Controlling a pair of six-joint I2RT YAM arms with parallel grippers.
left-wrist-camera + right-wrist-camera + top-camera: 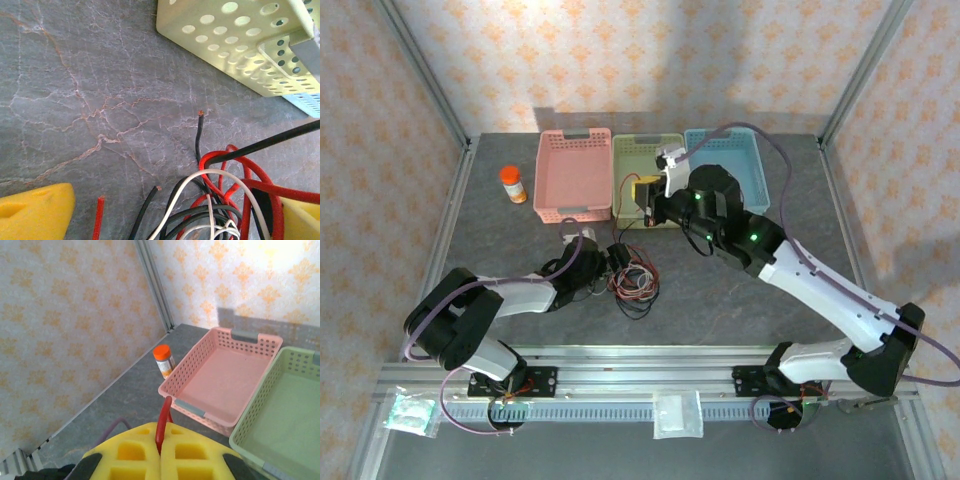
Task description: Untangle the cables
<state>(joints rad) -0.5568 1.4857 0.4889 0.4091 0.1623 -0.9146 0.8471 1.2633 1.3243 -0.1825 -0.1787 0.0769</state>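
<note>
Straddling the cables [220,200], left hand [167,215] wide open, right hand [160,455] clamped on red cable [161,422].

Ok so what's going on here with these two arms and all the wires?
Two robot arms are untangling cables. The right gripper is shut on a red cable, held raised near the green basket. The left gripper is open and low over the tangle of red, black and white cables on the table, wires lying between its yellow fingers, nothing gripped. The green basket and pink basket look empty.
</note>
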